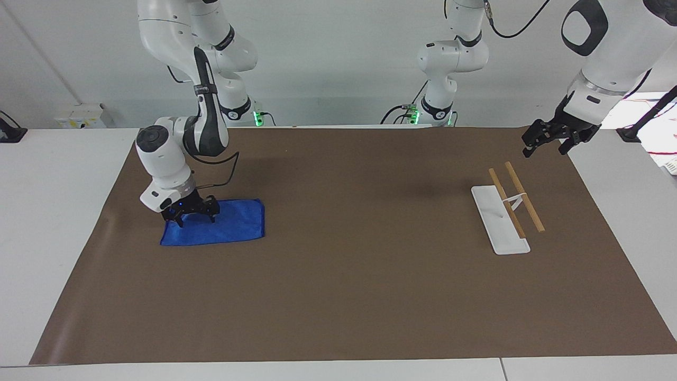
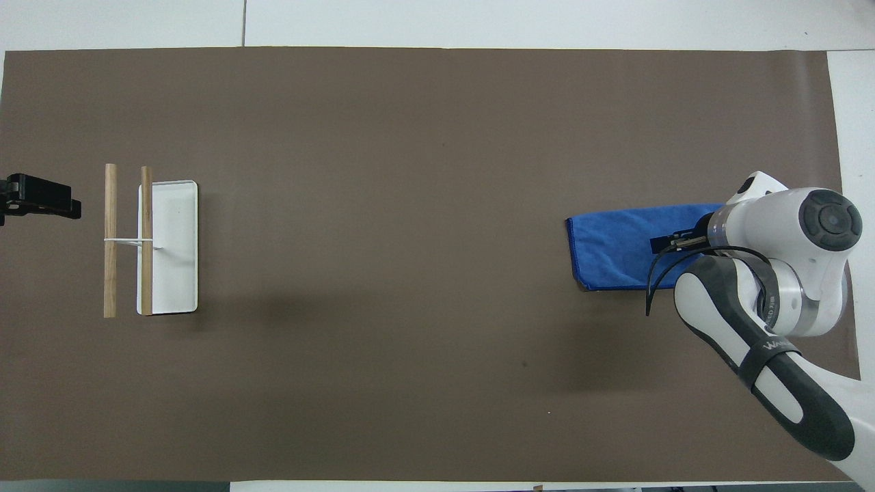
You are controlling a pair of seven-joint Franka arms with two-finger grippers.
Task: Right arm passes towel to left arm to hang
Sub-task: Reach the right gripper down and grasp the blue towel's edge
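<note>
The blue towel (image 1: pixel 232 225) lies flat on the brown mat at the right arm's end of the table; it also shows in the overhead view (image 2: pixel 615 249). My right gripper (image 1: pixel 193 216), with its blue light on, is down on the towel's end nearest that arm's edge of the mat. Its fingers are spread over the cloth. In the overhead view the right gripper (image 2: pixel 666 240) is partly hidden by its own wrist. My left gripper (image 1: pixel 545 144) hangs open and empty in the air over the mat's corner by the rack, and waits; the overhead view shows it (image 2: pixel 41 198) at the edge.
A towel rack (image 1: pixel 500 222) with a white base and two wooden bars (image 1: pixel 523 196) stands at the left arm's end of the mat; it also shows in the overhead view (image 2: pixel 171 246). The brown mat (image 1: pixel 370 264) covers the table.
</note>
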